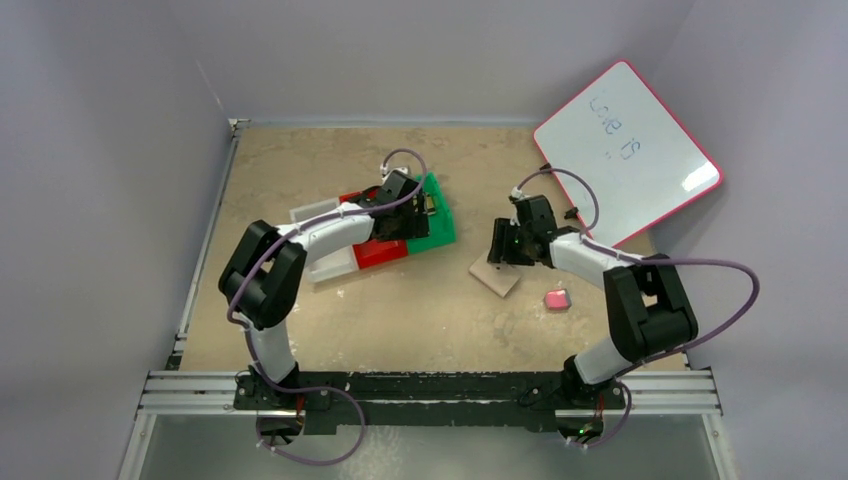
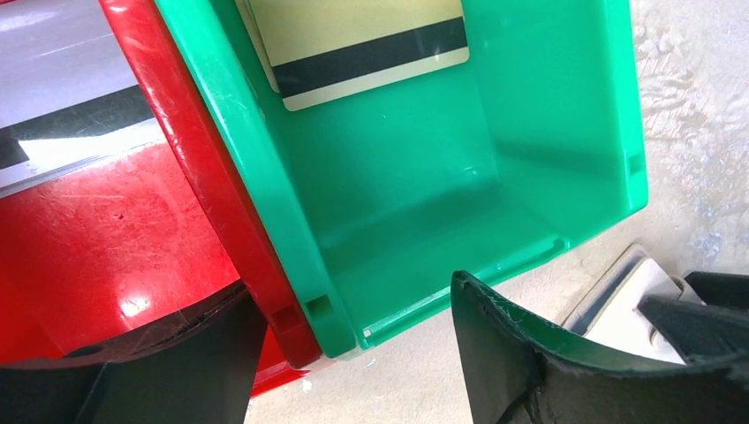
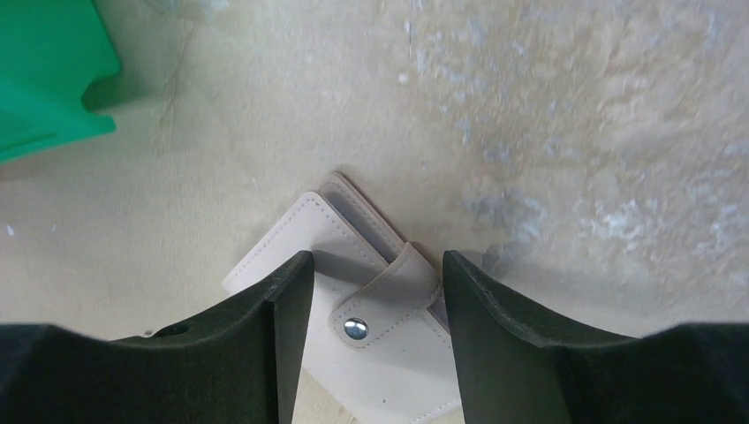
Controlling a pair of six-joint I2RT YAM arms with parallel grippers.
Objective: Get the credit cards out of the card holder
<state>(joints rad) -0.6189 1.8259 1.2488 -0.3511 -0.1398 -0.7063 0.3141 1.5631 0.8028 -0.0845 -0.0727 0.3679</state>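
Observation:
The card holder (image 3: 389, 371) lies folded on the table, tan, its snap tab (image 3: 380, 305) fastened. My right gripper (image 3: 375, 265) hangs over it, open, one finger on each side of the tab. From the top, the card holder (image 1: 497, 277) shows just below the right gripper (image 1: 505, 252). My left gripper (image 2: 353, 287) is open and empty over the near corner of the green bin (image 2: 565, 106). A dull gold credit card (image 2: 371, 44) with a black stripe lies in that bin. A silvery-grey credit card (image 2: 62, 97) lies in the red bin (image 2: 115, 238).
The red bin (image 1: 380, 252), the green bin (image 1: 440, 215) and a clear bin (image 1: 325, 265) stand together at centre left. A small pink block (image 1: 557, 298) lies right of the card holder. A pink-framed whiteboard (image 1: 630, 150) leans at the back right.

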